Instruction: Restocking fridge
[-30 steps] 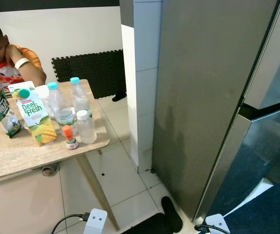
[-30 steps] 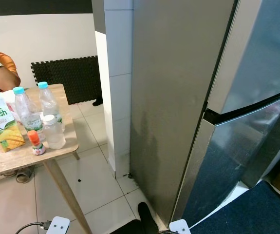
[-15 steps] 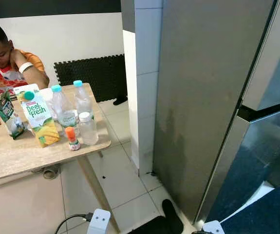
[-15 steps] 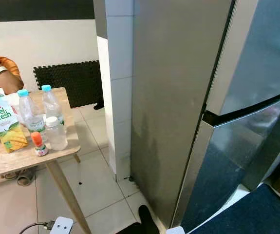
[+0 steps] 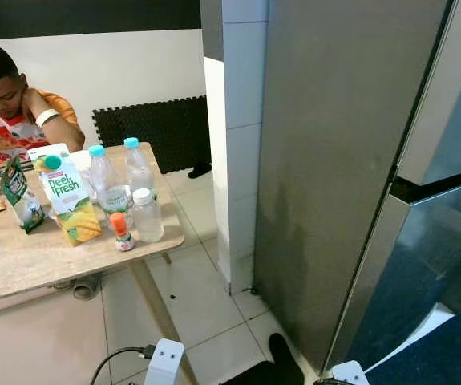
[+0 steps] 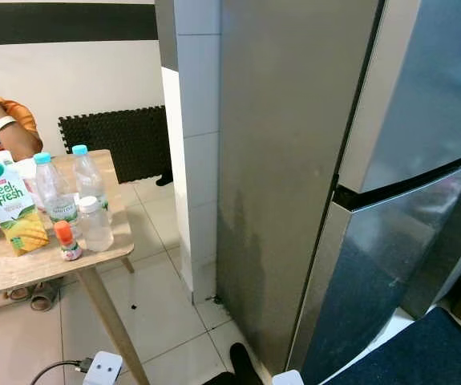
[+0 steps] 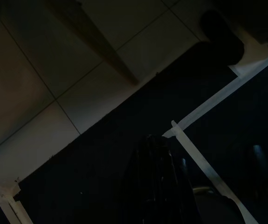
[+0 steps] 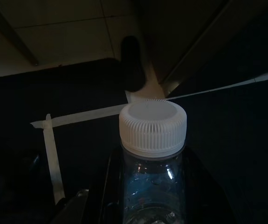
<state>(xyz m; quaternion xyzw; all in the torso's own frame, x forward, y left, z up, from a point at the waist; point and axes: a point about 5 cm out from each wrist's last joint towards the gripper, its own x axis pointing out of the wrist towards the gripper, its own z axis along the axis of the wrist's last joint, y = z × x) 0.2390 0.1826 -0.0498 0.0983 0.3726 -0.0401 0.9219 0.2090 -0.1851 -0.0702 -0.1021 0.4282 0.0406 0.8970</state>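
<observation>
The right hand [image 8: 147, 196] grips one clear white-capped bottle [image 8: 152, 140] low over the dark mat. The left hand [image 7: 159, 186] hangs idle with fingers together. Beside the closed fridge [image 5: 350, 160], the worktop [image 5: 46, 257] carries two blue-capped bottles [image 5: 102, 180], one white-capped bottle [image 5: 147, 215], one orange-capped bottle [image 5: 120, 232] and one juice carton [image 5: 66, 194]. One person [image 5: 10, 104] sits behind the carton.

Closed steel fridge [image 5: 350, 168]; clear white-capped bottle [image 8: 151, 154] upright in right claw [image 8: 147, 196].

Fridge [image 5: 334, 160] brushed matt metal, desk [image 5: 30, 257] pale wood grain, bottles [image 5: 106, 184] clear plastic, carton [image 5: 66, 192] glossy printed card, floor [image 5: 206, 305] smooth tile.
</observation>
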